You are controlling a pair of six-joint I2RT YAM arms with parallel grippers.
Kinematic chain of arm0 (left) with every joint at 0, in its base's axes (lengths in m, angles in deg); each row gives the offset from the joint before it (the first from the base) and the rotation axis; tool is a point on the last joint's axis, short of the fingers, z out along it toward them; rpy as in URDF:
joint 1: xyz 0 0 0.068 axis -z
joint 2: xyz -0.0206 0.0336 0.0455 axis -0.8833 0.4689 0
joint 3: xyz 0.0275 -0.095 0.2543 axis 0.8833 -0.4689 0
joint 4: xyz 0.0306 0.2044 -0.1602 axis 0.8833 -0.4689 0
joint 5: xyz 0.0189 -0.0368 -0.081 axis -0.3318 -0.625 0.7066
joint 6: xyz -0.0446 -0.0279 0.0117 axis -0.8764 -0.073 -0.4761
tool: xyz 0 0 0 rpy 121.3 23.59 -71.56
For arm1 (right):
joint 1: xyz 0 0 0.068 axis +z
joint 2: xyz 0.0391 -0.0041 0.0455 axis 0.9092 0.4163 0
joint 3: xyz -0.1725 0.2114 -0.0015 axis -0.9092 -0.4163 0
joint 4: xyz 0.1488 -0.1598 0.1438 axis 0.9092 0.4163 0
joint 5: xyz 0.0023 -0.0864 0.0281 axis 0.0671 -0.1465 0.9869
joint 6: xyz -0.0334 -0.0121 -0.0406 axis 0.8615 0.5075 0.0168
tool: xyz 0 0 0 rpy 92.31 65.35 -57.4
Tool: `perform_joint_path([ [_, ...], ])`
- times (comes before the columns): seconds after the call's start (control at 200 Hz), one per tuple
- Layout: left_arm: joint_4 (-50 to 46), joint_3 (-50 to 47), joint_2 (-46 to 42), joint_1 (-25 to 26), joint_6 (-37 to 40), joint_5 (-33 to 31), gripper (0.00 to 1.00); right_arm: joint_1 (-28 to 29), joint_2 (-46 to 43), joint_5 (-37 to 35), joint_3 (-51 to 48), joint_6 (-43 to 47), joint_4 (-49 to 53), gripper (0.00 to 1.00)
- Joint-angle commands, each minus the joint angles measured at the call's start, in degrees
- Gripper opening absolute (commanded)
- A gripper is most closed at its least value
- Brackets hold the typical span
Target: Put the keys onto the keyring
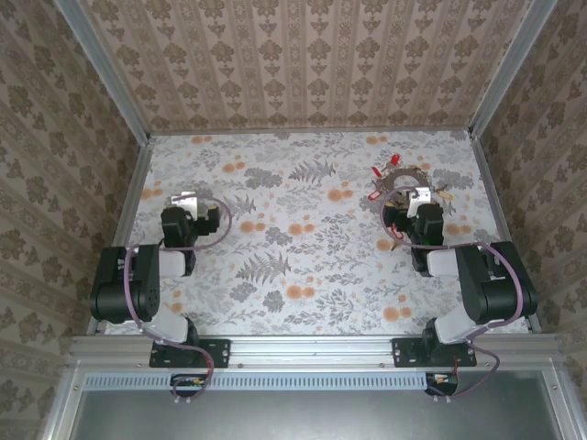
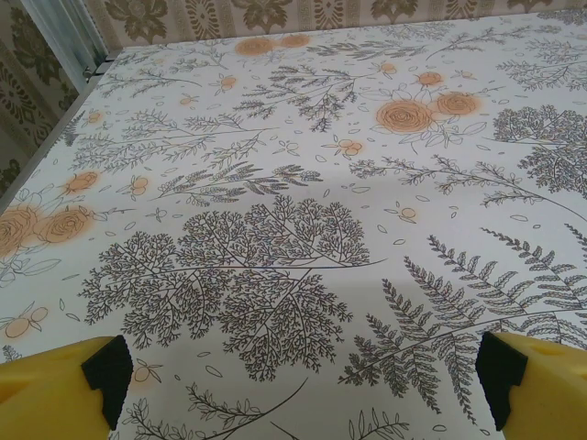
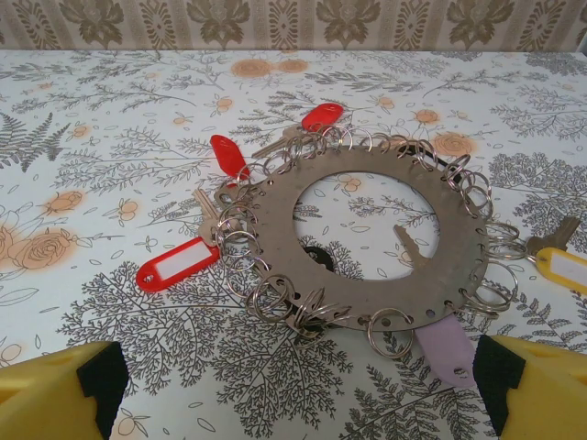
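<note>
Both grippers spread wide, nothing held. Right gripper (image 3: 293, 390) hovers near keyring (image 3: 353, 291), mid-frame; left gripper (image 2: 298, 380) over bare tablecloth (image 2: 275, 229). Red-tagged keys (image 3: 179, 264) at ring's left rim, hooked on or loose, can't tell. Prob. early, threading not started.

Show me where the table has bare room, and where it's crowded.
Bare: the middle of the table, between the left gripper and right gripper, and the stretch ahead of the left gripper. Crowded: the far right, where the keyring lies fringed with keys, just ahead of the right gripper.
</note>
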Motion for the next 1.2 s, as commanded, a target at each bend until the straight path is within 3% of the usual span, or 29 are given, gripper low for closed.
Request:
perform_joint_path([
  [0.0,-0.5,0.8,-0.8,0.2,1.0,-0.3,1.00,-0.4,-0.5,-0.6,0.8,-1.2,0.0,1.00],
  [0.79,-0.6,0.9,-0.7,0.1,0.9,-0.2,1.00,-0.4,-0.3,-0.7,0.9,-1.3,0.0,0.99],
  [0.915,-0.3,0.9,-1.1,0.2,1.0,-1.4,1.00,-0.5,-3.7,-1.1,-0.7,-1.5,-0.6,1.00],
  [0.96,-4.2,1.9,-4.1,0.7,0.7,-3.5,1.00,-0.5,-7.7,-2.0,-0.7,-1.7,3.2,1.00],
  [1.06,-18.8,5.6,-14.8,3.2,0.9,-8.2,1.00,-0.7,-19.0,-9.2,5.2,-8.5,21.7,0.99],
  [1.195,-37.0,11.6,-28.1,4.9,-3.0,-5.0,1.00,-1.6,-27.5,-10.4,12.4,-16.1,39.8,1.00],
])
